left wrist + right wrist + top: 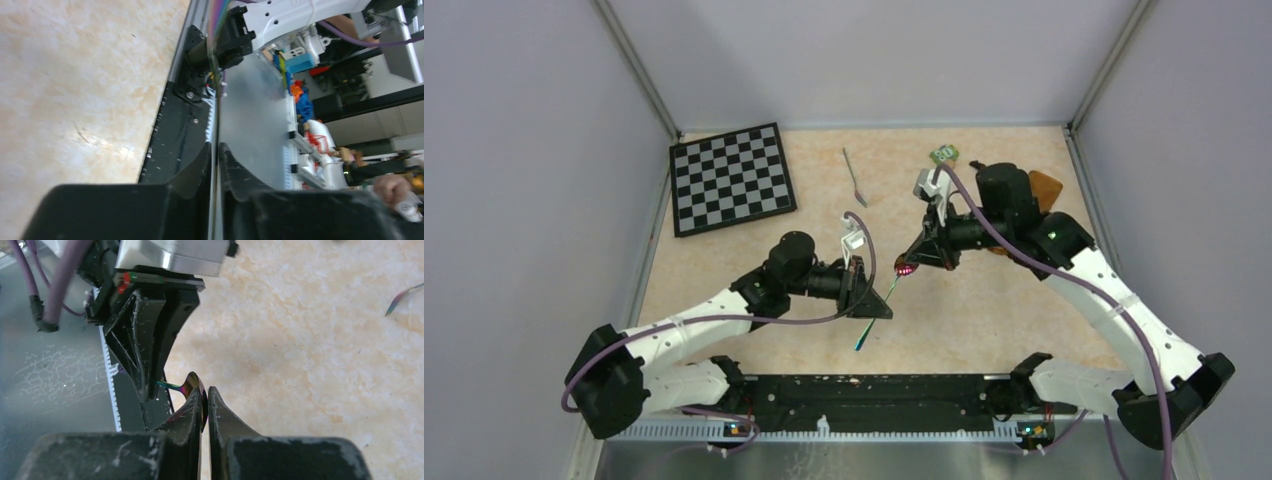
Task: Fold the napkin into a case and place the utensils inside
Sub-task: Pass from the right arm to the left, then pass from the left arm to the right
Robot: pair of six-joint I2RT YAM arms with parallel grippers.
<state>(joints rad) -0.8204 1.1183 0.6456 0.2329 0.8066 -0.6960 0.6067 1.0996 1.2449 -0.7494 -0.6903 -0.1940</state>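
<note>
From above, shows a thin rainbow-handled metal spoon (892,288) bridging both pincers; up close, shows right pincer (206,392) clamped on its coppery bowl, left pincer (216,150) pinching the handle.

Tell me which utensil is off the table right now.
The spoon: it hangs in the air, gripped by the right gripper at its bowl and the left gripper at its handle. The other utensil lies flat on the table.
</note>
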